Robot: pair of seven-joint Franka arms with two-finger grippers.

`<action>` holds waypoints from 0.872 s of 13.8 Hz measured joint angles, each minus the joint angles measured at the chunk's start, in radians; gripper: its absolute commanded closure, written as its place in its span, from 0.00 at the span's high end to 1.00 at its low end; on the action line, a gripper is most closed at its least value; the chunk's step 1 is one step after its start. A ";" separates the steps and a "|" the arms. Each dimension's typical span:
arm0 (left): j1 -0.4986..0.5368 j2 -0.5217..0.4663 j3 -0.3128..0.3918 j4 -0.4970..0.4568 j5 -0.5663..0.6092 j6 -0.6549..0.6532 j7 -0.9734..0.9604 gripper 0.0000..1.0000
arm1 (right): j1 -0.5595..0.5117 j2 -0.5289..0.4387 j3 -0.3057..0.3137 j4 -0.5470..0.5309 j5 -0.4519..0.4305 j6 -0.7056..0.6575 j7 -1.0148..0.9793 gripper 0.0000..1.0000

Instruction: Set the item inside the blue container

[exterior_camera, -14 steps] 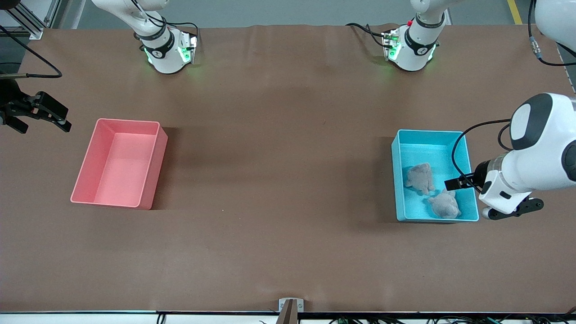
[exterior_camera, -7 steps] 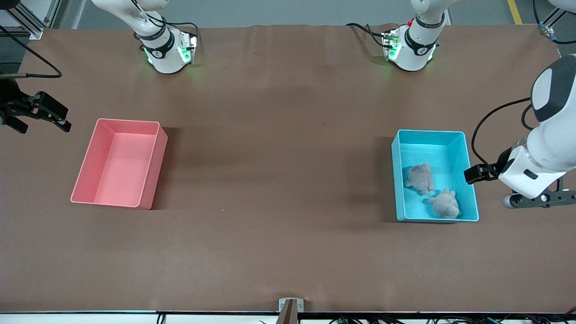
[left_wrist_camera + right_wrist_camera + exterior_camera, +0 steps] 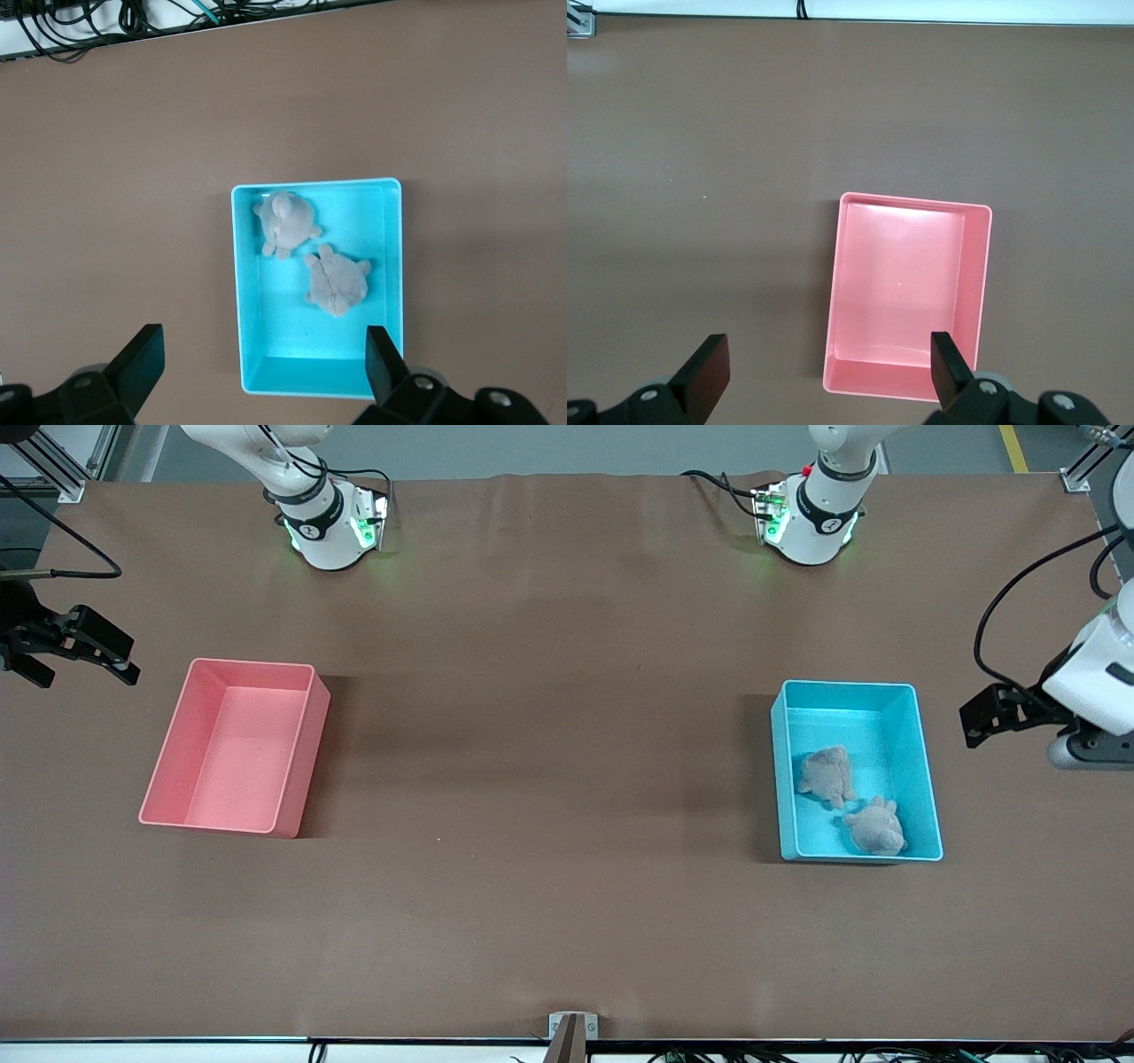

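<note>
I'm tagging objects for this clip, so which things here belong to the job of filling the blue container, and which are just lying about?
Part of the job:
- blue container
- two grey plush toys, one and the other, both lying in it
- left gripper, open, empty, above the table beside it

Just lying about:
- pink bin, nothing in it
- right gripper, open, waiting at the table's edge

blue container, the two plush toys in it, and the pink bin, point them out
blue container (image 3: 919,775), front view, on its side wall
plush toys (image 3: 826,774), front view, on one toy's body
pink bin (image 3: 239,753), front view, on its bare floor
</note>
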 measured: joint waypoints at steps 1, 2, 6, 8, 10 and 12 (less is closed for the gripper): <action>-0.002 -0.011 0.007 0.000 -0.006 -0.012 0.023 1.00 | 0.000 0.000 0.000 0.000 0.000 0.000 0.000 1.00; -0.018 -0.025 0.038 -0.002 -0.022 -0.020 0.049 1.00 | 0.000 0.000 0.000 0.000 0.000 0.000 0.000 1.00; -0.211 -0.172 0.339 -0.109 -0.214 -0.045 0.110 1.00 | 0.000 0.000 0.000 0.000 -0.001 0.000 0.000 1.00; -0.297 -0.264 0.433 -0.183 -0.243 -0.080 0.107 1.00 | 0.000 0.000 0.000 0.001 -0.001 0.000 0.000 1.00; -0.389 -0.319 0.512 -0.221 -0.245 -0.104 0.075 1.00 | 0.000 0.000 0.000 0.001 -0.001 0.000 0.000 1.00; -0.434 -0.341 0.553 -0.239 -0.245 -0.105 0.053 1.00 | 0.000 0.000 0.000 0.001 -0.001 0.000 0.000 1.00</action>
